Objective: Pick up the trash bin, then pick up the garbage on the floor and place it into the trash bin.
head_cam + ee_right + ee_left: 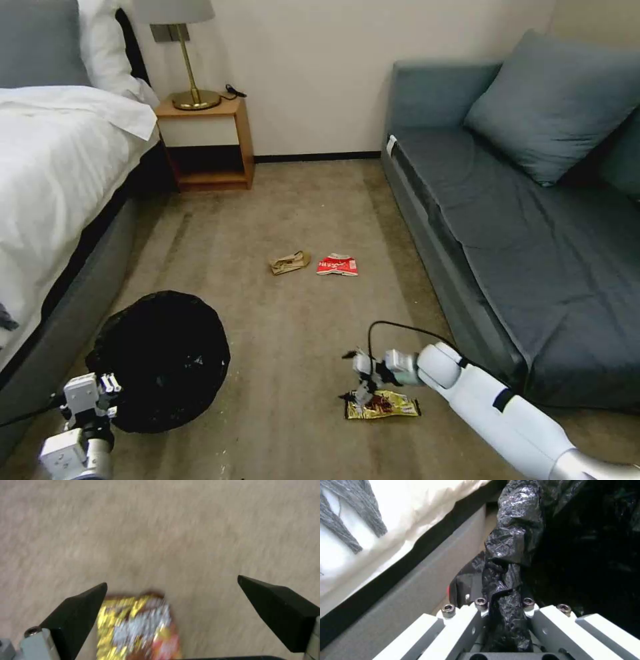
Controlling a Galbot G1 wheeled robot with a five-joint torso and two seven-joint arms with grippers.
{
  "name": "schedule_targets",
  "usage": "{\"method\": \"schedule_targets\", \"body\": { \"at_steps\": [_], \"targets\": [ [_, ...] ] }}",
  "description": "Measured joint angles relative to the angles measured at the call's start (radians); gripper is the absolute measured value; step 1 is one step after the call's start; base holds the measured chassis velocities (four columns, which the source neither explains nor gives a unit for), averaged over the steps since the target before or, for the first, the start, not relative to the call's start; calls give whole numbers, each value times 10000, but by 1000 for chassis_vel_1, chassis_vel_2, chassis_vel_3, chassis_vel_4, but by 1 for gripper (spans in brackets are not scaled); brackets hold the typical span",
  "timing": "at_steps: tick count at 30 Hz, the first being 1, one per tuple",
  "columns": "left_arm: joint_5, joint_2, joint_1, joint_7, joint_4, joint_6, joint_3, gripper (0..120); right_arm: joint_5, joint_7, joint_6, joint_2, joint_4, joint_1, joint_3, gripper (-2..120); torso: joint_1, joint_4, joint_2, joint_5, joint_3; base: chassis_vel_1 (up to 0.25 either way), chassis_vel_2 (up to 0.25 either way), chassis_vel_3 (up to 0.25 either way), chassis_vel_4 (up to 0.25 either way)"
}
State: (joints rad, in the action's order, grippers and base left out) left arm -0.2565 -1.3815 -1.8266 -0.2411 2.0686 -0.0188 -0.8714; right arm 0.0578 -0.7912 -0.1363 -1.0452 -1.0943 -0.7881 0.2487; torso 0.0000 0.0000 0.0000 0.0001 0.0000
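The trash bin (160, 360), lined with a black bag, hangs above the carpet by the bed. My left gripper (108, 388) is shut on its near rim; in the left wrist view the bag's crumpled edge (506, 562) runs between the white fingers (460, 630). A yellow-brown snack wrapper (383, 405) lies flat in front of the sofa. My right gripper (360, 385) hangs open just over the wrapper's left end, and the wrapper (136, 627) lies between its black fingertips (83, 612). Farther off lie a tan paper wad (289, 262) and a red-white packet (337, 265).
A bed (53, 173) with white sheets runs along the left. The grey sofa (520, 227) lines the right side. A wooden nightstand (207, 140) with a lamp stands against the back wall. Open carpet (293, 200) stretches between bed and sofa.
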Motion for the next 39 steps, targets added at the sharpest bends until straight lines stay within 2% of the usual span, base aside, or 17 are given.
{"method": "schedule_targets", "body": {
  "at_steps": [15, 21, 24, 26, 27, 32, 33, 39],
  "targets": [
    [-22, 77, 105, 17, -286, 70, 22, 3, 745, -127, -538, -78, 1279, -181, -478, 100, 0, 0, 1, -1, 0, 0, 0, 0, 0],
    [-68, 133, 129, 18, -301, 70, -2, 3, 930, -166, -662, -226, 1632, -89, -629, 93, 0, 0, 1, -4, 0, 0, 0, 0, 0],
    [-73, 135, 138, 18, -306, 70, -2, 3, 950, -195, -685, -286, 1734, -23, -658, 86, 0, -1, 1, -7, -1, 0, 0, 0, 0],
    [-73, 131, 157, 18, -310, 66, 3, 3, 974, -221, -727, -379, 1824, 48, -695, 73, 0, -1, 1, -5, 0, 0, 0, 0, 0],
    [-73, 131, 157, 18, -310, 66, 3, 3, 974, -221, -727, -379, 1824, 48, -695, 73, 0, -1, 1, -5, 0, 0, 0, 0, 0],
    [-69, 128, 154, 19, -316, 65, 3, 3, 977, -224, -735, -438, 1832, 70, -702, 55, 0, 0, 1, 1, 0, 0, 0, 0, 0],
    [-69, 128, 154, 19, -316, 65, 3, 3, 977, -224, -735, -438, 1832, 70, -702, 55, 0, 0, 1, 1, 0, 0, 0, 0, 0],
    [-59, 116, 147, 18, -315, 65, 0, 3, 996, -233, -740, -498, 1847, 91, -749, 32, 0, 1, 1, 3, 0, 0, 0, 0, 0]
  ]
}}
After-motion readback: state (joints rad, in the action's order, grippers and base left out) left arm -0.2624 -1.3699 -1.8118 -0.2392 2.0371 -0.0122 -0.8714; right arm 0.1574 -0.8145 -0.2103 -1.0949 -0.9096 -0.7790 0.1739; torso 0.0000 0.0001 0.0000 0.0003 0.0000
